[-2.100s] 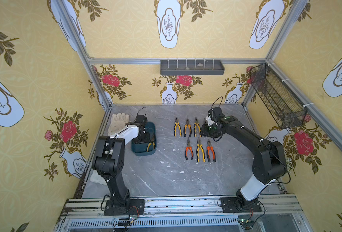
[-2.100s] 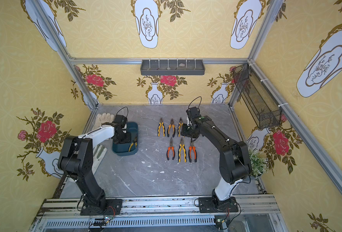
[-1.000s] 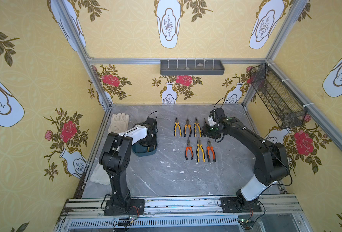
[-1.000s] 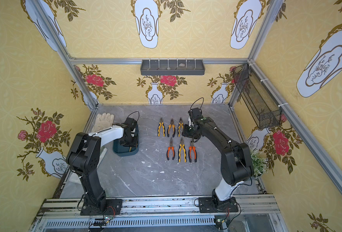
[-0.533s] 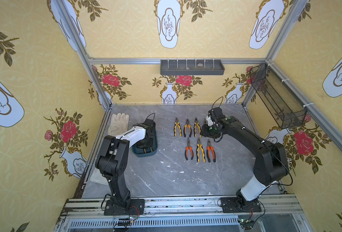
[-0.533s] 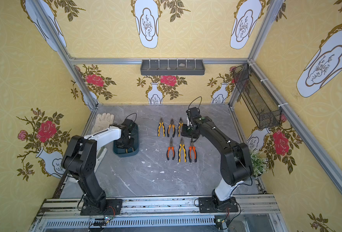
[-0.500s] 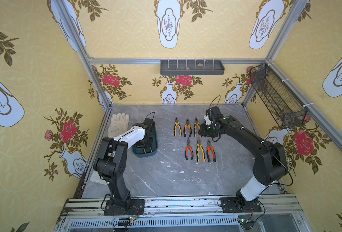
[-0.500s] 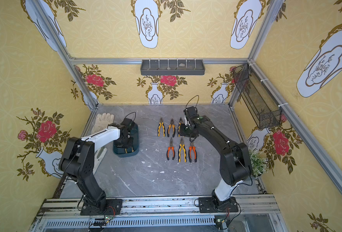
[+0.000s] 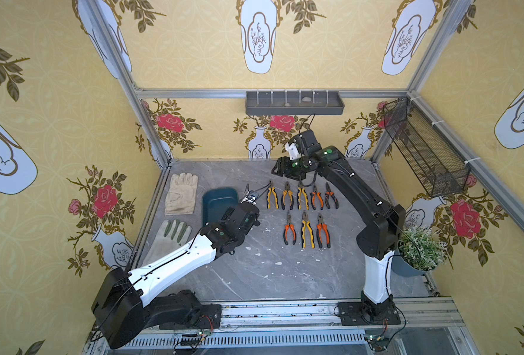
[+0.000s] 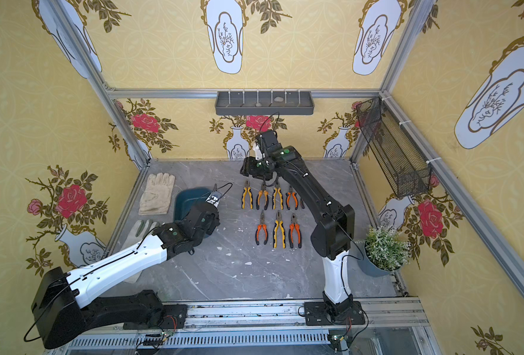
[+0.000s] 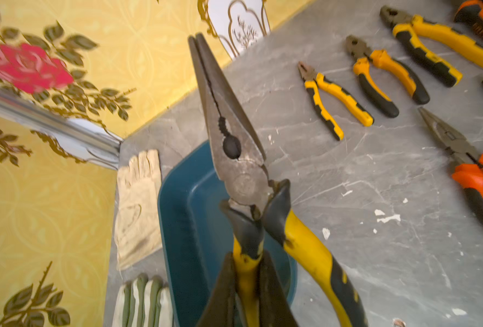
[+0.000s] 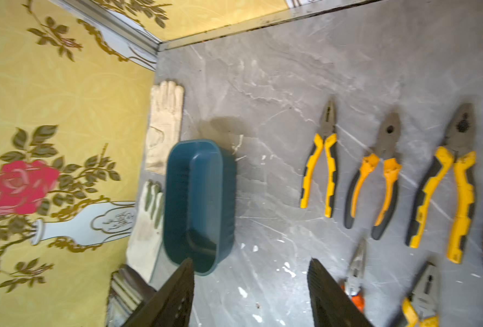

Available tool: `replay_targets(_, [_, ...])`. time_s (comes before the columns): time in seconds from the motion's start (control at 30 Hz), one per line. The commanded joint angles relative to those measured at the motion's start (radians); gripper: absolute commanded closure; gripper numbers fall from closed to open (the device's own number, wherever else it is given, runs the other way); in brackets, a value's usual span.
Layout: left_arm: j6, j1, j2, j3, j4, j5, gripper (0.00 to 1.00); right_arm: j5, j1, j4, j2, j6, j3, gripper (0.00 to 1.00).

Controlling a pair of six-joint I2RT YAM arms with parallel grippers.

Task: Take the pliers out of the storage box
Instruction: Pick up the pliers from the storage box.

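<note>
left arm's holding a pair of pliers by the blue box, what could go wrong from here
1. The left gripper is shut on only one handle of the long-nose pliers. The other handle splays free, so the tool may swing or slip in transit.
2. The pliers on the table lie close together, so the free handle could knock a neighbour at set-down.
3. The right gripper hangs open near the back row, so the arms might crowd each other there.

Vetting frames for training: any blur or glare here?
Both top views: sharp, evenly lit, no glare. Left wrist: held pliers crisp, wall and pale glove smeared. Right wrist: storage box and laid-out pliers softly blurred.
</note>
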Motion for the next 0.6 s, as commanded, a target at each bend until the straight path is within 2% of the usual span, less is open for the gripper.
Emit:
replay_targets(0.0, [0.106,-0.009,-0.013,-0.03,0.216,-0.053,1.0,-0.079,0.039,-0.066,0.023,0.062,0.087,0.37])
replay_targets(0.23, [0.181,-0.035,0.002,-0.054,0.277,0.042,1.0,-0.121,0.128,-0.057,0.067,0.104,0.13,0.38])
replay_targets(0.57, [0.197,-0.049,0.057,-0.031,0.294,0.011,1.0,-0.062,0.177,-0.053,0.089,0.131,0.109,0.4])
